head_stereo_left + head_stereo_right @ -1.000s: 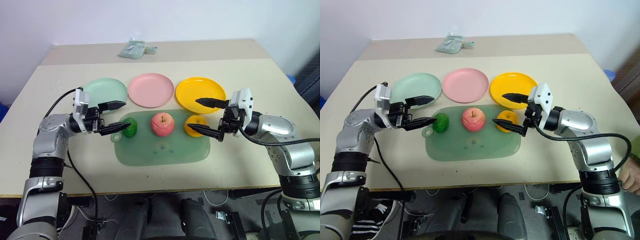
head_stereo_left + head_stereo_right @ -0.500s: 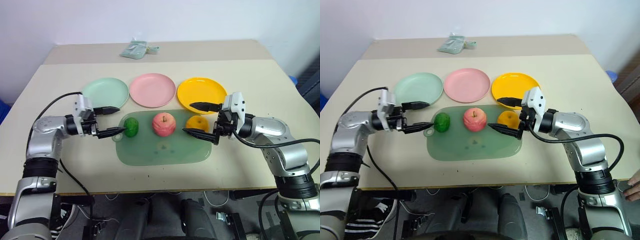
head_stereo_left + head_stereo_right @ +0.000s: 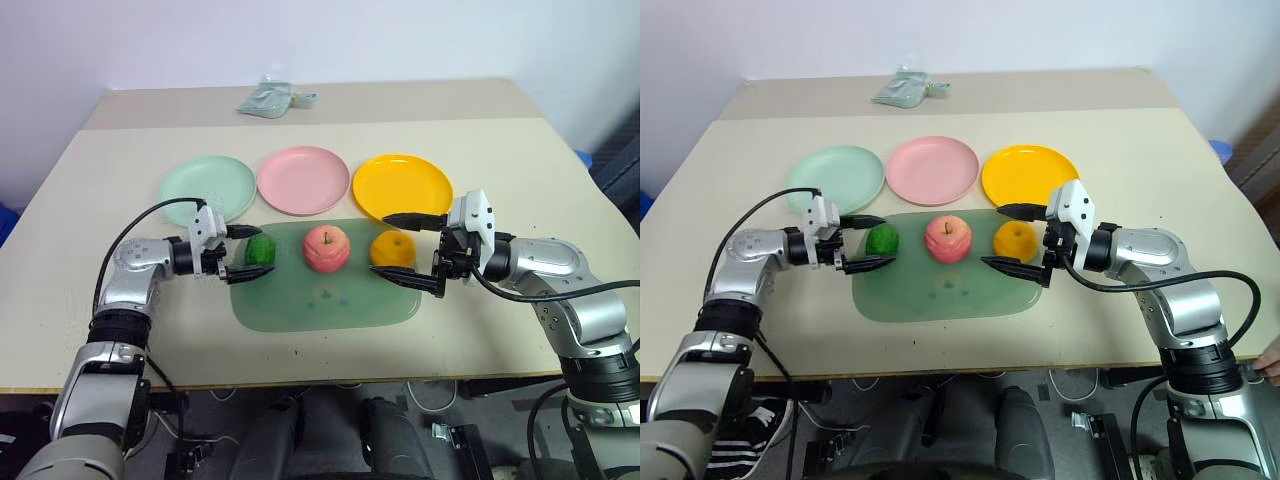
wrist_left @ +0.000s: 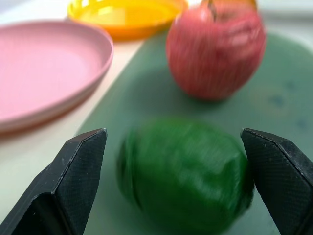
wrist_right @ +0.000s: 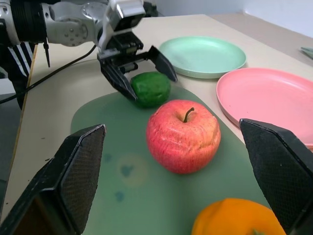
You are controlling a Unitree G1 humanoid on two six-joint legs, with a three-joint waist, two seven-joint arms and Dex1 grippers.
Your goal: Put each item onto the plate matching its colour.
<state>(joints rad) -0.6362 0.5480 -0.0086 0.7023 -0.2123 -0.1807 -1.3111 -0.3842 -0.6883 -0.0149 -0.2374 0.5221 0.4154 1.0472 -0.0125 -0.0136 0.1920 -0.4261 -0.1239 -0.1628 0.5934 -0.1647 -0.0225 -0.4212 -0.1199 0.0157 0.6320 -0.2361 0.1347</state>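
The dark green bumpy fruit (image 3: 258, 250) lies at the left end of the translucent green mat (image 3: 325, 300). My left gripper (image 3: 267, 250) is open, one finger on each side of it, with gaps showing in the left wrist view. The red-pink apple (image 3: 326, 248) stands mid-mat. The orange fruit (image 3: 392, 247) sits at the mat's right end, with my open right gripper (image 3: 378, 245) reaching in from its right side, not gripping it. Behind the mat stand the mint green plate (image 3: 208, 187), the pink plate (image 3: 303, 179) and the yellow plate (image 3: 401, 187), all bare.
A pale green packet (image 3: 270, 98) lies near the table's far edge. Bare beige tabletop (image 3: 520, 160) runs along both sides and in front of the mat. Something blue (image 3: 583, 158) pokes in past the table's right edge.
My left gripper has come down and in toward the green fruit until its open fingers stand on both sides of it. The right gripper has hardly moved. The fruits lie where they were.
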